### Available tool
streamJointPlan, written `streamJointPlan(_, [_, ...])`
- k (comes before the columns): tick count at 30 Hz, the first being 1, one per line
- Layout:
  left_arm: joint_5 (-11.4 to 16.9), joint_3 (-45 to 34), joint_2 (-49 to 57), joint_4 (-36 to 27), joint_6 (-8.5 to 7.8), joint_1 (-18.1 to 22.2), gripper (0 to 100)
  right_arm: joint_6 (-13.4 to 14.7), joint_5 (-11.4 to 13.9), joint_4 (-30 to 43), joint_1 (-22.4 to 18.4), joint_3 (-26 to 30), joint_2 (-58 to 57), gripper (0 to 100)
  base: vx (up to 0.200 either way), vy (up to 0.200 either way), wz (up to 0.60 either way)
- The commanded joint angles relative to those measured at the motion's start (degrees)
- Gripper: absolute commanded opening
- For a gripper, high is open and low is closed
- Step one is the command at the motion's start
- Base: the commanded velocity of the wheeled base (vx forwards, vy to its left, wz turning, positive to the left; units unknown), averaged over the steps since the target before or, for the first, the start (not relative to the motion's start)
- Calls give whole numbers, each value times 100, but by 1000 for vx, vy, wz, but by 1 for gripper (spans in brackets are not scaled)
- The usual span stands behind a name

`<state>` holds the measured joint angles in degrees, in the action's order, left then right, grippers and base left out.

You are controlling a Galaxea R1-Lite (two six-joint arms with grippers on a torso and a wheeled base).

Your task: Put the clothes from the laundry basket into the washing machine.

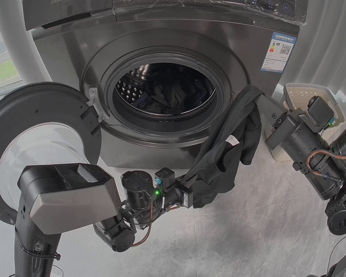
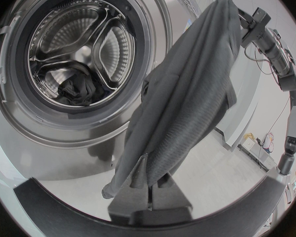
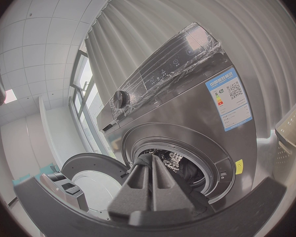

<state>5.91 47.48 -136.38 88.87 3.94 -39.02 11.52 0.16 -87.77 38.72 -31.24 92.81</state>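
Mid-transfer: dark garment (image 1: pixel 227 143) hangs slung between both pincers, just in front of the washing machine (image 1: pixel 173 39) mouth, not yet inside. Left pincer (image 2: pixel 149 181) is clamped on its low end. Right pincer (image 3: pixel 151 162) is pinched shut on the top edge, probably, since the tips are part buried. Next move: open the right pincer, regrip, spread the garment by its top edge outside the drum. Limp ribbed knit; shiny perforated steel drum (image 2: pixel 115 50) holding dark clothes (image 1: pixel 169 93); perforated plastic laundry basket (image 1: pixel 298 95) beside the machine.

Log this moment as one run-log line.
garment: held before open washing machine | left gripper: jaws shut on garment | right gripper: jaws shut on garment | drum: dark clothes inside
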Motion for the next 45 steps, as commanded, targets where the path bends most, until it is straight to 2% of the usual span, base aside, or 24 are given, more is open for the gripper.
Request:
streamJointPlan(1, [-55, -29, 392, -1, 2, 70, 0, 8, 2, -3, -22, 31, 9, 0, 0, 0, 0])
streamJointPlan(5, [-169, -371, 1175, -10, 28, 184, 0, 8, 2, 6, -92, 66, 1, 0, 0, 0, 0])
streamJointPlan(13, [-161, -2138, 3152, -19, 81, 404, 0, 35, 11, -38, -409, 250, 211, 0, 0, 0, 0])
streamJointPlan(18, [-169, -2788, 3934, -19, 98, 518, 0, 52, 2, -56, -418, 268, 273, 0, 0, 0, 0])
streamJointPlan(21, [-178, -2656, 4119, -28, 37, 729, 0, 52, 2, -56, -470, 409, 273, 0, 0, 0, 0])
streamJointPlan(26, [-161, -2498, 4251, -28, 81, 896, 0, 43, 28, -65, -602, 514, 282, 0, 0, 0, 0])
streamJointPlan(31, [-81, -2252, 4383, -28, 81, 1309, 0, 35, 63, -65, -629, 532, 282, 0, 0, 0, 0])
streamJointPlan(35, [-90, -1980, 4488, -36, 98, 1424, 0, -1, 81, -65, -585, 584, 282, 0, 0, 0, 0])
streamJointPlan(45, [-81, -1962, 4506, -36, 90, 1608, 0, -9, 81, -65, -629, 409, 255, 0, 0, 0, 0])
